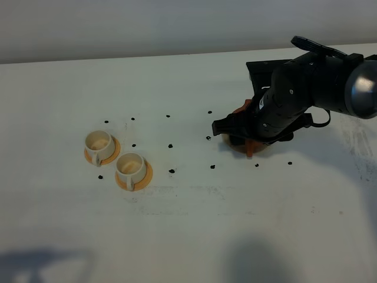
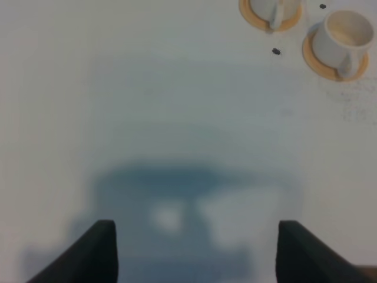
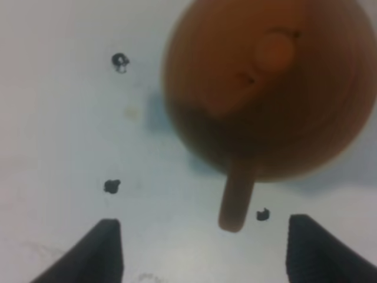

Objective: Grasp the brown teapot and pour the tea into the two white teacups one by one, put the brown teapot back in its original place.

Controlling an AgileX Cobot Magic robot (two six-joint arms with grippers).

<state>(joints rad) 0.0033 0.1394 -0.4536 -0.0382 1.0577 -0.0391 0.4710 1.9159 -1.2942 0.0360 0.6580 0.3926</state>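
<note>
Reddish-brown round clay teapot (image 3: 265, 88) is sitting on the broad white table (image 1: 188, 236), right of centre, almost wholly covered in the high view by the right arm (image 1: 294, 94). That black arm is reaching in from the right edge, bending down over the pot with its wrist tilting toward the table. In the right wrist view the pot is showing its knobbed lid (image 3: 274, 50) from above, blurred, and its straight side handle (image 3: 237, 200) is pointing back toward the gap between the gripper's fingers, its long axis running in line with the gripper's reach. The right gripper (image 3: 206, 250) is hanging with fingers spread wide, touching nothing; the handle's end is stopping just short of them. The left gripper (image 2: 197, 253) is likewise gaping over bare table. Two small cream-white cylindrical teacups (image 1: 99, 143) (image 1: 131, 166) are standing on round orange saucers (image 1: 143, 178), side by side, well left of the pot. Small black dots (image 1: 171, 171) are lying scattered between.
</note>
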